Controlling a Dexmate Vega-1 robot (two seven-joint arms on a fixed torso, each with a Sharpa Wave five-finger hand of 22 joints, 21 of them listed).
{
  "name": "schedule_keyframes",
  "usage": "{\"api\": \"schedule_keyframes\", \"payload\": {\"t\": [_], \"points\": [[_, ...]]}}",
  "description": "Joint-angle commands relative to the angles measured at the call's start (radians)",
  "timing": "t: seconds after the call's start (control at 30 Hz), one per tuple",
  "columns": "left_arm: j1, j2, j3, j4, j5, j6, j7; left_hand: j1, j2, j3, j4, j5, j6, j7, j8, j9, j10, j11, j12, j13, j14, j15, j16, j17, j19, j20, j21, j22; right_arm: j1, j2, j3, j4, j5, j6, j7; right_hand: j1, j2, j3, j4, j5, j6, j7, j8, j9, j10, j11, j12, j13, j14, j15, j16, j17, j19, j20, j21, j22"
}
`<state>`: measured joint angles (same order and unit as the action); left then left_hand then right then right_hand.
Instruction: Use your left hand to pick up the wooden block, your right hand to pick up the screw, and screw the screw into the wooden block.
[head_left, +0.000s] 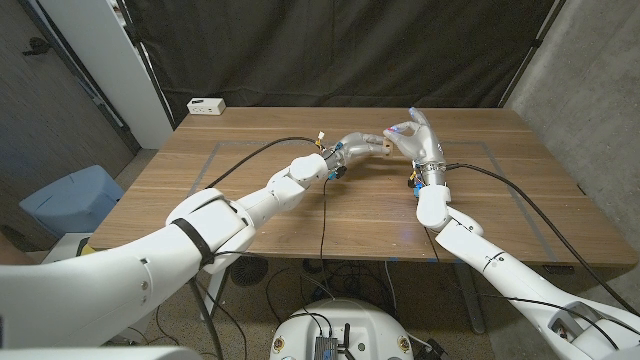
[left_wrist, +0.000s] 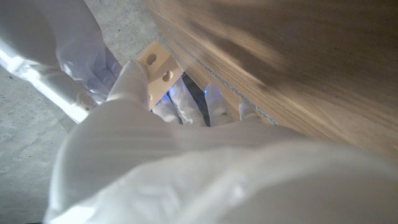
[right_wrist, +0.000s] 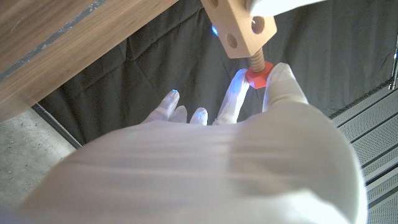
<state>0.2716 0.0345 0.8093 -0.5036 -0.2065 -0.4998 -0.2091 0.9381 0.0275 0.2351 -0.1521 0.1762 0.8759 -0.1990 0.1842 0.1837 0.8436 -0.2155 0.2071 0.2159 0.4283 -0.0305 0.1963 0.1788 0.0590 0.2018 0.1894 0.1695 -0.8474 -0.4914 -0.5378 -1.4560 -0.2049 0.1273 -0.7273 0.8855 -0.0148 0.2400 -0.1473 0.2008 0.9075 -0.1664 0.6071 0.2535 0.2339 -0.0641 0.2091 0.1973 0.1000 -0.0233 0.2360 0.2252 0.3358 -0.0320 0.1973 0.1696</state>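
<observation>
The wooden table (head_left: 300, 215) is seen beneath both raised hands. The wooden block (right_wrist: 241, 28) is gripped in the left hand (head_left: 357, 146), just beside the right hand (head_left: 418, 140). The orange-headed screw (right_wrist: 257, 72), its shaft entering the block, is pinched by the right hand's fingertips (right_wrist: 281, 78).

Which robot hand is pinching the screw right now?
The right robot hand: it pinches the screw by its red head, threaded end in the wooden block. The left robot hand holds that block.
</observation>
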Motion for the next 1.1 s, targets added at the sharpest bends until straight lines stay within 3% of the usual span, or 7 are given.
{"api": "schedule_keyframes", "payload": {"t": [0.03,0.63,1.1], "points": [[-0.019,-0.018,0.001,0.047,-0.006,-0.013,-0.009,-0.004,0.003,0.001,0.008,0.006,0.006,0.002,0.006,0.004,-0.005,0.004,0.001,0.004,0.000,0.006,0.006,0.002,0.001,0.007,0.003,0.006,0.006,0.003,-0.006,0.010,-0.001,-0.005,0.000,0.003,0.011,-0.003,0.004,0.010,0.006,-0.001,0.004,0.003,0.004,0.000,-0.002,0.006,0.009,0.000,0.002,0.004,0.008,0.003,-0.002,0.002],[-0.031,-0.027,0.004,0.079,-0.012,-0.019,-0.015,-0.007,-0.002,-0.002,0.008,0.005,0.003,0.002,0.005,0.004,-0.007,0.004,0.001,0.004,-0.003,0.007,0.004,0.002,0.000,0.008,0.002,0.006,0.024,0.007,-0.013,0.038,-0.002,0.005,-0.006,0.003,0.012,-0.004,0.004,0.010,0.006,-0.001,0.005,0.003,0.004,-0.001,-0.003,0.006,0.009,-0.001,0.001,0.005,0.008,0.002,-0.002,0.002],[-0.020,-0.017,0.003,0.057,-0.011,-0.022,-0.011,-0.008,-0.002,-0.002,0.008,0.005,-0.001,0.005,0.005,0.004,-0.007,0.004,0.001,0.004,-0.004,0.009,0.004,0.002,-0.001,0.009,0.002,0.006,0.023,0.000,-0.016,0.033,-0.009,-0.001,-0.008,0.004,0.012,-0.005,0.004,0.010,0.007,-0.002,0.007,0.003,0.005,-0.002,-0.003,0.006,0.009,-0.001,0.001,0.005,0.008,0.004,-0.002,0.002]]}}
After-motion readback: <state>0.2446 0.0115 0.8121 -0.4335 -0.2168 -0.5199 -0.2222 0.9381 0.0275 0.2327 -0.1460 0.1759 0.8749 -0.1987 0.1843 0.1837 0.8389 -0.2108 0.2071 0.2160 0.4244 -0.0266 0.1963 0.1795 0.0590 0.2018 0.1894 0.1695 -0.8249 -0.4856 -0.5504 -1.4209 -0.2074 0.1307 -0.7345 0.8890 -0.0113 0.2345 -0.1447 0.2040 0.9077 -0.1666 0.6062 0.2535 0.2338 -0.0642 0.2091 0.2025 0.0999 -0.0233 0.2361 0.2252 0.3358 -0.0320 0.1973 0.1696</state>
